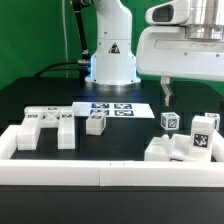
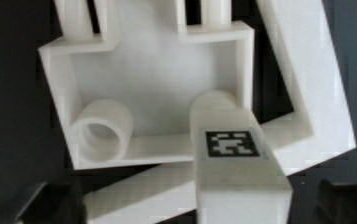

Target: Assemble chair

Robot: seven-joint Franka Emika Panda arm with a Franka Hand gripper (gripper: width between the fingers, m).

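The chair parts are white blocks with black-and-white tags. A large slotted piece (image 1: 178, 149) lies at the exterior view's front right; the wrist view shows it (image 2: 148, 75) with a round peg (image 2: 104, 130) and a tagged bar (image 2: 233, 150) upright at its corner. Two small tagged blocks (image 1: 169, 121) (image 1: 205, 127) stand behind it. A flat tagged piece (image 1: 46, 125) lies at the left, with a small block (image 1: 95, 124) near the middle. My gripper (image 1: 167, 96) (image 2: 196, 203) hangs open and empty above the large piece, its dark fingers (image 2: 50, 203) wide apart.
White border rails (image 1: 110, 173) run along the front and sides of the black table. The marker board (image 1: 110, 108) lies flat in front of the robot base (image 1: 110, 60). A green backdrop stands behind.
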